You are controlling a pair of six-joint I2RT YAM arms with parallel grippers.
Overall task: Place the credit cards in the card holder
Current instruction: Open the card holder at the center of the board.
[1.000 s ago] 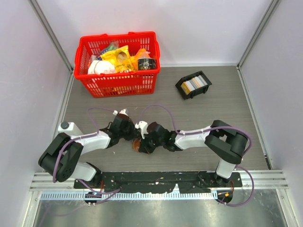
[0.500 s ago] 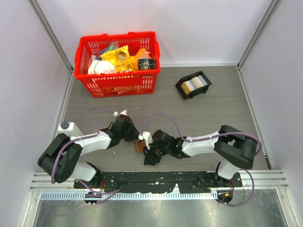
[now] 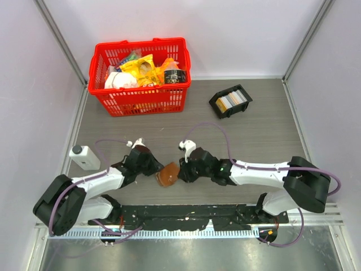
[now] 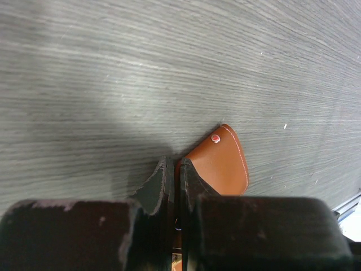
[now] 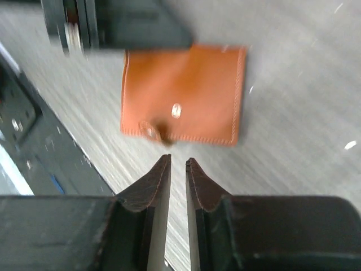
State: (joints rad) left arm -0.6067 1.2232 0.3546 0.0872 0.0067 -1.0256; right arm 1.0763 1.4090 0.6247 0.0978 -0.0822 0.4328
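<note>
The card holder (image 3: 167,175) is a brown leather wallet, folded shut, near the table's front. My left gripper (image 3: 153,167) is shut on its left edge; in the left wrist view the fingers (image 4: 161,183) pinch the leather (image 4: 221,161) beside the snap. My right gripper (image 3: 181,171) is just right of the wallet. In the right wrist view its jaws (image 5: 178,167) stand a narrow gap apart with nothing between them, just short of the wallet's snap tab (image 5: 155,132). The credit cards (image 3: 232,100), yellow, white and grey, stand on edge in a small black tray at the back right.
A red basket (image 3: 141,99) full of packaged groceries stands at the back left. A small white object (image 3: 83,157) lies by the left wall next to my left arm. The black tray (image 3: 217,106) sits far beyond both grippers. The black mounting rail (image 3: 186,214) runs along the near edge.
My right gripper has come off the wallet and now sits just to its right. My left arm has drawn back and to the left, still holding the wallet, which now shows between the grippers.
</note>
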